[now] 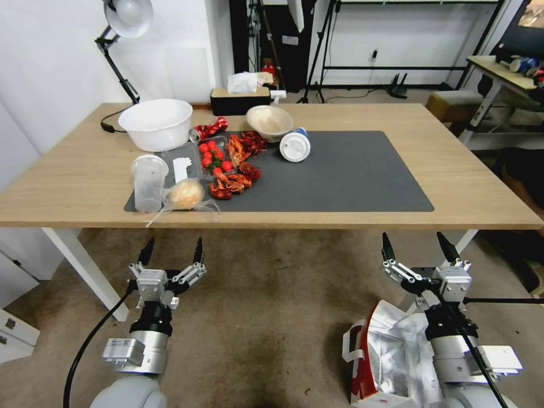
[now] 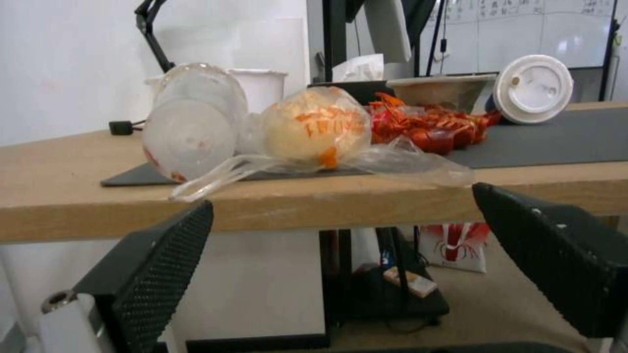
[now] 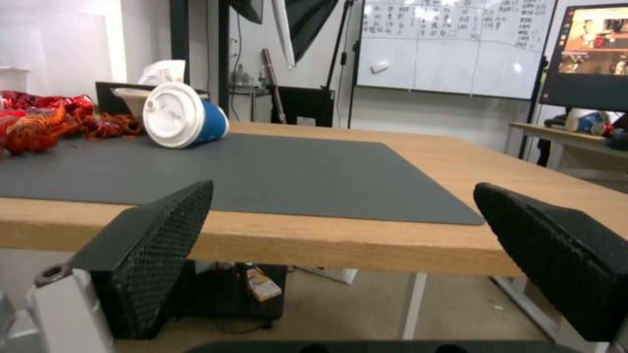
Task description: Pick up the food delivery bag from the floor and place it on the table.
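The food delivery bag [image 1: 385, 354], white with a red side and crumpled silver foil lining, stands on the carpeted floor [image 1: 266, 317] at the lower right of the head view, partly hidden under my right arm. My right gripper [image 1: 419, 243] is open, held above the bag and just short of the table's front edge. On the left, my left gripper [image 1: 173, 249] is also open with nothing in it, equally close to the edge. The wood-top table [image 1: 464, 170] with its dark grey mat [image 1: 351, 175] lies ahead. Both wrist views face the table [image 2: 59, 196] [image 3: 366, 240] edge between black fingers [image 2: 170, 264] [image 3: 164, 245].
Food clutter covers the mat's left half: a white bowl [image 1: 156, 122], a clear cup [image 1: 149, 181], a bagged bun [image 1: 186, 194], crayfish [image 1: 235, 170], tomatoes [image 1: 214, 156], a tipped blue cup [image 1: 296, 146]. The mat's right half is bare. A table leg [image 1: 85, 266] stands left of my left arm.
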### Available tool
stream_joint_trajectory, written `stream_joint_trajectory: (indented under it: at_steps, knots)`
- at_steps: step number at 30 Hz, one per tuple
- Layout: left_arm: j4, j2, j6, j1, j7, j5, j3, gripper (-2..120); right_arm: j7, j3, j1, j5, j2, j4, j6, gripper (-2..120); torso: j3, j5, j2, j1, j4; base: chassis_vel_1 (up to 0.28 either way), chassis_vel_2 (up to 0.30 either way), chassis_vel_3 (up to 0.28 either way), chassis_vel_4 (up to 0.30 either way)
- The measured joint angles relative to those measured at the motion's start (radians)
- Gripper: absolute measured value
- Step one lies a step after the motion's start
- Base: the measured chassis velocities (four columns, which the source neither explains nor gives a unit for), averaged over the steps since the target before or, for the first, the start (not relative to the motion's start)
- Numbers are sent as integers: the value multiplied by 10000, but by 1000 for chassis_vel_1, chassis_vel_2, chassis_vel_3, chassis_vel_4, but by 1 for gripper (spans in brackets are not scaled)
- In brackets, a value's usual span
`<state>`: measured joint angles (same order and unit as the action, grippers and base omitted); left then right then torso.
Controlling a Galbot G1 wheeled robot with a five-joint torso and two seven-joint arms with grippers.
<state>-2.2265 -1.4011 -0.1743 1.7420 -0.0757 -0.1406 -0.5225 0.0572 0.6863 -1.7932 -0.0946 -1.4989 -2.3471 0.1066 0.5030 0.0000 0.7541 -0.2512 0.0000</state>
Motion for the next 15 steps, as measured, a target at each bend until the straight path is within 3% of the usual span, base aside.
stream_joint_trajectory:
  at_steps: [15]
  knots:
    - [-47,-42,-81,87,-8,36,-27,99,-1,27,30,-49,80,-44,2,100,-387,0,-654,267,1,0,0,0,0]
